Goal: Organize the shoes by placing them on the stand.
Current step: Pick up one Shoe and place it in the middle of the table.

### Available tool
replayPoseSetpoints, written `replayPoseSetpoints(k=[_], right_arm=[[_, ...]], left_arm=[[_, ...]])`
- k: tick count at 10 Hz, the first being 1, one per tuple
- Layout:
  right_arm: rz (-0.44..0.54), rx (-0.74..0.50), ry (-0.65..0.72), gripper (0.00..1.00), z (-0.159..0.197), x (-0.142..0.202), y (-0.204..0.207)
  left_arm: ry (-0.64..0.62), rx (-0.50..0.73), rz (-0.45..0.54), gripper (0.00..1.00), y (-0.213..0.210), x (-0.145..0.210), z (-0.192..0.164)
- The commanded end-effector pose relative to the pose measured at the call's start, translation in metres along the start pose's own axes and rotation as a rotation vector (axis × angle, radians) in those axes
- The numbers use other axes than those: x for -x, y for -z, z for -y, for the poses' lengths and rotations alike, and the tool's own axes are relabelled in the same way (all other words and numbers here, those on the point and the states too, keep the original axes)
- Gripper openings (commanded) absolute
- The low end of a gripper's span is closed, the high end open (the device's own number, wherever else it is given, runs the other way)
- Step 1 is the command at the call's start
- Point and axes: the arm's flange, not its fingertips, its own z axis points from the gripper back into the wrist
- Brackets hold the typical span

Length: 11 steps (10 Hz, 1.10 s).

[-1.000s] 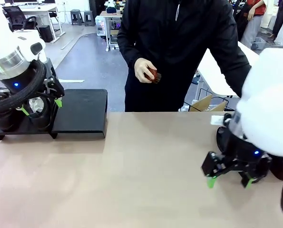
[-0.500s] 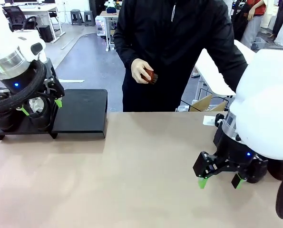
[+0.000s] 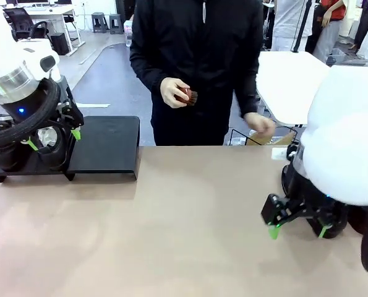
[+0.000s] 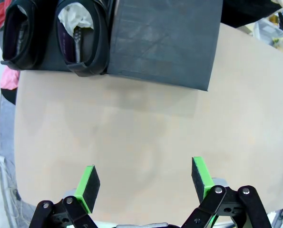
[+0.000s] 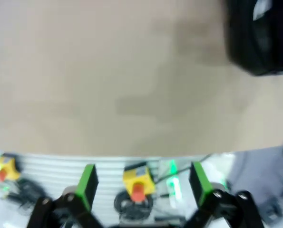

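Right gripper [image 3: 295, 230]: one, jaws wide apart, empty, low over table [image 3: 171, 235]. Loose shoes [image 5: 260, 38] on the table beside it: two, blurred. Left gripper [image 4: 145, 183]: one, jaws wide apart, empty, near stand [image 3: 106, 142]. Shoes [image 4: 82, 35] on the stand's left end: two. Brush [image 3: 185, 96] in person's hand: one.

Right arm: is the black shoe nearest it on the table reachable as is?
Probably yes. The right gripper is open and empty, and only bare table lies between it and the shoe, off to one side.

The left gripper [image 4: 144, 183] and right gripper [image 5: 142, 183] hold fingers [image 4: 90, 179] apart.
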Motion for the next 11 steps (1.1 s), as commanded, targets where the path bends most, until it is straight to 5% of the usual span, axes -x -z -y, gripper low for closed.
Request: replayPoseSetpoints(k=[1, 3, 4, 5, 11], right_arm=[[0.044, 0.017, 0.078, 1.0, 0.033, -0.042, -0.017], [0.012, -0.042, 0.023, 1.0, 0.077, -0.085, -0.022], [-0.102, -0.148, -0.016, 1.0, 0.098, -0.11, -0.02], [0.039, -0.008, 0.081, 1.0, 0.071, -0.061, -0.021], [0.024, -0.021, 0.04, 1.0, 0.103, -0.092, -0.02]], left_arm=[[0.006, -0.008, 0.015, 1.0, 0.0, -0.001, -0.001], [0.006, -0.008, 0.015, 1.0, 0.0, -0.001, -0.001], [0.006, -0.008, 0.015, 1.0, 0.0, -0.001, -0.001], [0.006, -0.008, 0.015, 1.0, 0.0, -0.001, -0.001], [0.006, -0.008, 0.015, 1.0, 0.0, -0.001, -0.001]])
